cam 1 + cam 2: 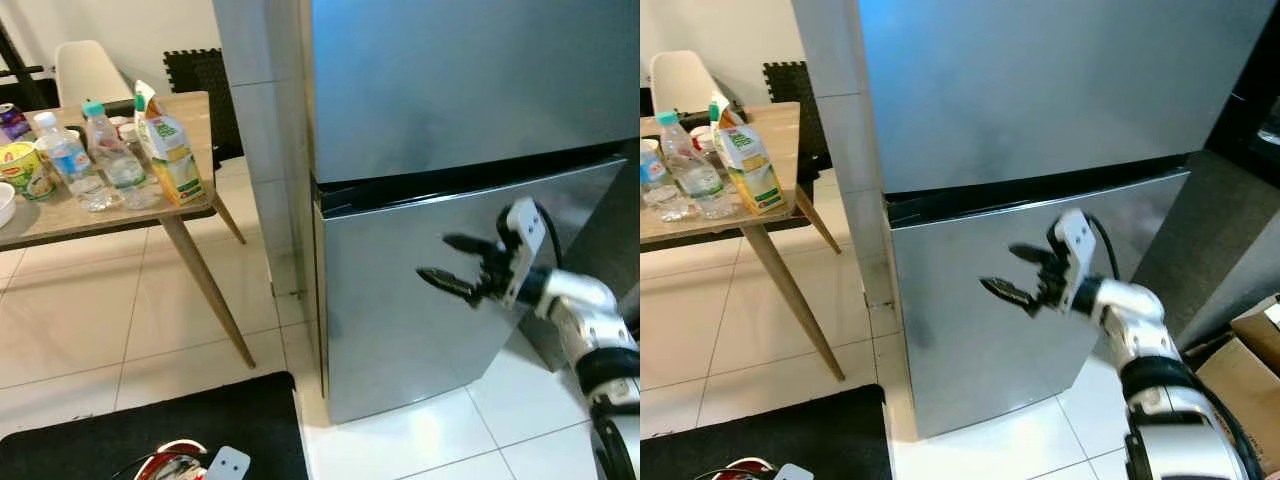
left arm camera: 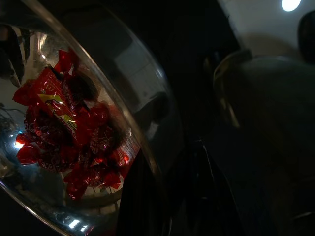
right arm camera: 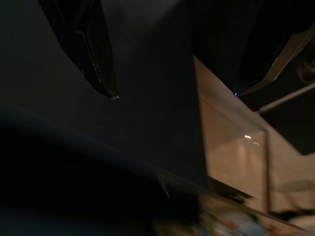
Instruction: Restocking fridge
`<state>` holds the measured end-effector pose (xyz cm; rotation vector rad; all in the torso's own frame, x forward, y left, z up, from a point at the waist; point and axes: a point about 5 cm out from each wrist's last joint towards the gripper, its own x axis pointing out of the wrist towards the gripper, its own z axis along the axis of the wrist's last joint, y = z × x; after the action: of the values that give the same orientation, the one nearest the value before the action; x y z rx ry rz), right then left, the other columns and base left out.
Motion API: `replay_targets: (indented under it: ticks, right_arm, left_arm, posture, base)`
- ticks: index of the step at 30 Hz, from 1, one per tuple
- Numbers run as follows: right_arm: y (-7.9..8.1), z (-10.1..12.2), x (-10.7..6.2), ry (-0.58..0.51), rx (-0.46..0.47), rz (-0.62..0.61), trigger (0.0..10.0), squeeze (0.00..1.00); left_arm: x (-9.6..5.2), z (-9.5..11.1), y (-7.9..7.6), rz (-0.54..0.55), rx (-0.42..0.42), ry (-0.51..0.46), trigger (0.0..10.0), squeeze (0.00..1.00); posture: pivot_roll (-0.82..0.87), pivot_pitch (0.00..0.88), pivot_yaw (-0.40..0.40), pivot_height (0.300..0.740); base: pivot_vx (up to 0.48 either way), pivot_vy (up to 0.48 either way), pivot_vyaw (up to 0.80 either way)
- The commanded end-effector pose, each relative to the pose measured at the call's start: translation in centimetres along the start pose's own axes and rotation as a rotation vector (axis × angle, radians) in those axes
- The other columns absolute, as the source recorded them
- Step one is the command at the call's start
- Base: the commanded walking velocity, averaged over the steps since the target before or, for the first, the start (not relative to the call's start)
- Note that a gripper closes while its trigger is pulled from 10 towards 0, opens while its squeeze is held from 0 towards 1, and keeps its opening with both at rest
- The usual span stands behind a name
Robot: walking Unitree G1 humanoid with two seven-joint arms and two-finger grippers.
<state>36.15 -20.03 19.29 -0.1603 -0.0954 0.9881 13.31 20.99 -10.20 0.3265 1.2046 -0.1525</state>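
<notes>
Right pincer spread, black tapered fingers before smooth brushed-steel fridge lower door; nothing pinched.

White chair sitting half hidden behind the table, purple can getting cut off at the frame edge, red-wrapped item showing dim and unreadable.
</notes>
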Motion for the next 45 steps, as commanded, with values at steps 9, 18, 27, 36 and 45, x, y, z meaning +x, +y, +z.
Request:
replay_targets:
  ticks: [9, 18, 27, 36, 45]
  right_arm:
    - [-0.5, 3.8, 3.2, -0.038, -0.166, 0.023, 10.0, 0.00]
    - [1.2, 4.0, 3.6, 0.121, -0.273, 0.349, 10.0, 0.00]
    - [0.9, 5.0, 5.2, 0.303, -0.506, 0.334, 10.0, 0.00]
    - [0.6, 4.3, 6.7, 0.526, -0.708, 0.286, 10.0, 0.00]
    - [0.2, 3.8, 7.2, 0.643, -0.811, 0.267, 10.0, 0.00]
  left_arm:
    - [0.0, -0.7, -0.7, -0.037, -0.014, 0.033, 10.0, 0.00]
    - [0.0, -0.8, -0.6, -0.034, -0.016, 0.032, 10.0, 0.00]
    - [0.0, -0.8, -0.7, -0.039, -0.020, 0.034, 10.0, 0.00]
    - [0.0, -0.8, -0.8, -0.045, -0.027, 0.034, 10.0, 0.00]
    - [0.0, -0.8, -0.9, -0.050, -0.036, 0.035, 10.0, 0.00]
  posture:
    - [-0.09, 0.000, 0.000, 0.740]
    - [-0.09, 0.000, 0.005, 0.740]
    - [-0.10, 0.000, 0.002, 0.740]
    - [-0.09, 0.000, -0.001, 0.740]
    - [-0.09, 0.000, -0.004, 0.740]
  base:
    - [0.000, 0.000, 0.00]
    - [0.000, 0.000, 0.00]
    - [0.000, 0.000, 0.00]
    - [0.000, 0.000, 0.00]
    - [0.000, 0.000, 0.00]
